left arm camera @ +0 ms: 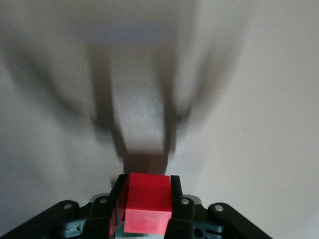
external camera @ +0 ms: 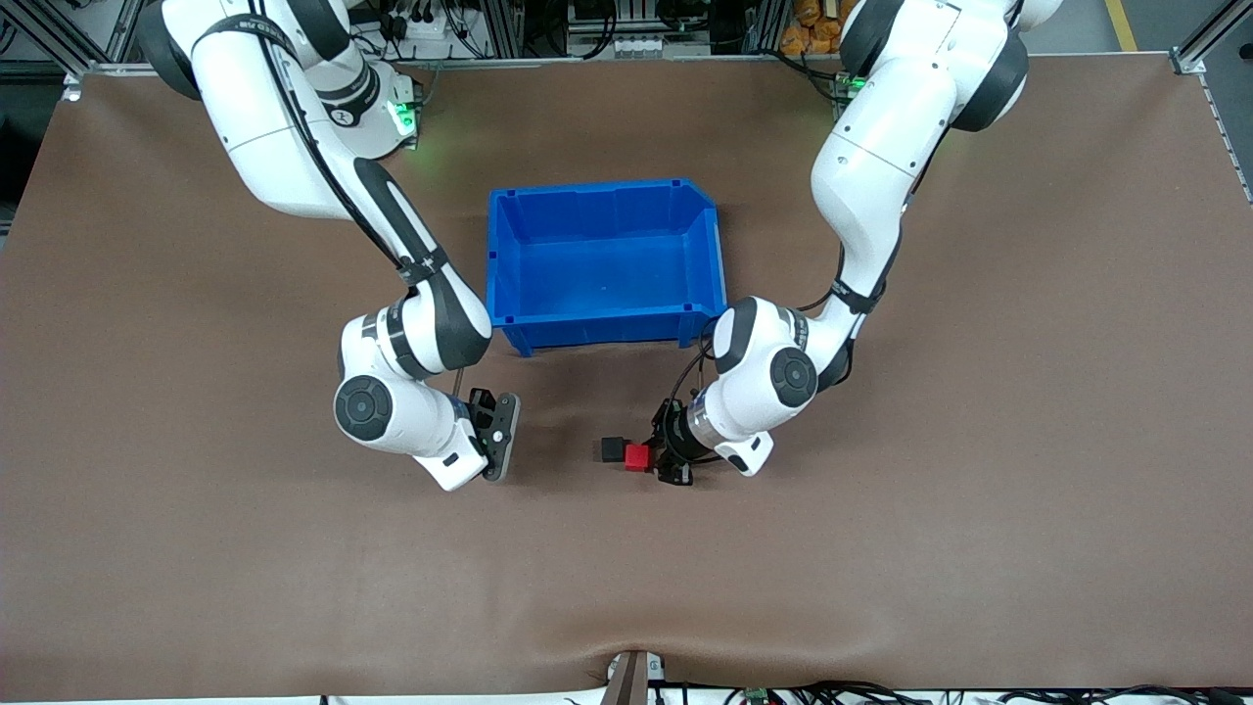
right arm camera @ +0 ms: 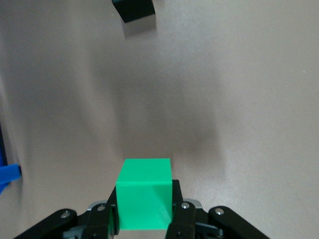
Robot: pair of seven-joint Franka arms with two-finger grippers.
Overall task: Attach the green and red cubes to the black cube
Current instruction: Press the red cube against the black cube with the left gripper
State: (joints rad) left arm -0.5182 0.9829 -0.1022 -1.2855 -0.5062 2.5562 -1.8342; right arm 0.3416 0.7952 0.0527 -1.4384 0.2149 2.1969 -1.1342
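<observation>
My left gripper (external camera: 648,458) is low over the table, shut on the red cube (external camera: 637,456). The red cube sits right against the black cube (external camera: 615,448), which is nearer the front camera than the blue bin. In the left wrist view the red cube (left arm camera: 147,201) fills the space between my fingers (left arm camera: 177,191). My right gripper (external camera: 497,433) is toward the right arm's end of the table, apart from the black cube. It is shut on the green cube (right arm camera: 144,194), which is hidden in the front view. The black cube (right arm camera: 133,9) shows at the edge of the right wrist view.
An open blue bin (external camera: 607,323) stands mid-table between the arms, closer to the robots' bases than the cubes. Its corner shows in the right wrist view (right arm camera: 7,175). The brown table surface (external camera: 881,548) stretches wide toward the front camera.
</observation>
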